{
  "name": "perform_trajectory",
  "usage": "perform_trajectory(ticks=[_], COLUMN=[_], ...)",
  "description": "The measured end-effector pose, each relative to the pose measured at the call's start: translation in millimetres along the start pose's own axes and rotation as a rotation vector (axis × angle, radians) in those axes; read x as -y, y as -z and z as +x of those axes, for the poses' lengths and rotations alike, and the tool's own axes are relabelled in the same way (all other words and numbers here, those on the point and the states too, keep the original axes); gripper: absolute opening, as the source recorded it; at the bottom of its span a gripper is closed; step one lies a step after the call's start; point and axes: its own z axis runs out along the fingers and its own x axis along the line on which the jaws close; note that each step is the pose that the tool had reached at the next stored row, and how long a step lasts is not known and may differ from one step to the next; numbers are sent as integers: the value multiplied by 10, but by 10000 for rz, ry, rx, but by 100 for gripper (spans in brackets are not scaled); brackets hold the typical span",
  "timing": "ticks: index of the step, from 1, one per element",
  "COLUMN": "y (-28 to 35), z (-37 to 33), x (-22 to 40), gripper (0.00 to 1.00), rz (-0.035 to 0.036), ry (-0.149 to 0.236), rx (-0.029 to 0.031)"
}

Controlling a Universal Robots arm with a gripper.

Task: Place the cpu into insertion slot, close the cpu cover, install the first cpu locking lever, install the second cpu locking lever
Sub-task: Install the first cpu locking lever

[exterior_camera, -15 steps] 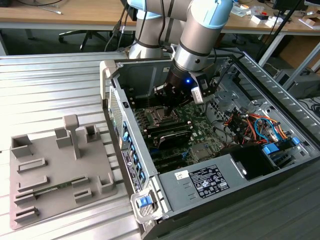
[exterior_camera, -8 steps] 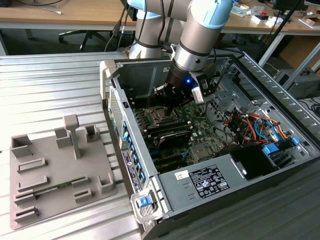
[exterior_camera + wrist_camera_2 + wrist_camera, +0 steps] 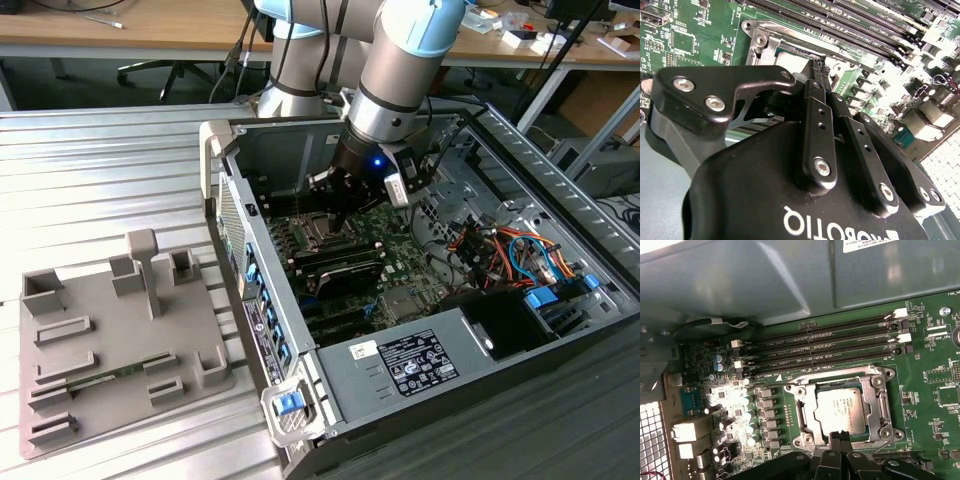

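Note:
The cpu (image 3: pixel 840 410), a dull silver square, lies flat in the insertion slot (image 3: pixel 801 440) on the green motherboard. The cpu cover (image 3: pixel 873 405), a silver frame with a window, is folded down around the chip. My gripper (image 3: pixel 840 436) is shut, and its black fingertips (image 3: pixel 834 436) touch the socket's edge nearest the camera. A thin wire lever (image 3: pixel 887 442) runs beside them. In the second wrist view the gripper (image 3: pixel 816 65) points down at the same socket rim (image 3: pixel 760 40). In the exterior view the gripper (image 3: pixel 335 205) reaches into the open computer case above the socket (image 3: pixel 312 237).
Long black memory slots (image 3: pixel 830 345) run beside the socket, with a row of capacitors (image 3: pixel 747 410) on another side. The grey case wall (image 3: pixel 790 280) stands close behind. A power supply (image 3: pixel 400 360) and coloured cables (image 3: pixel 500 250) crowd the case. A grey fixture tray (image 3: pixel 110 340) lies on the exterior view's left.

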Motion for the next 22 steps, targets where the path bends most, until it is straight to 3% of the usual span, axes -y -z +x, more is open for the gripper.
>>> perform_trajectory(ticks=[15,19,22], y=[0,0,0], z=[0,0,0], x=[0,0,0], gripper=[11,11,11], rz=[27,68,76], ry=[383,959,1075], rx=[12,30,34])
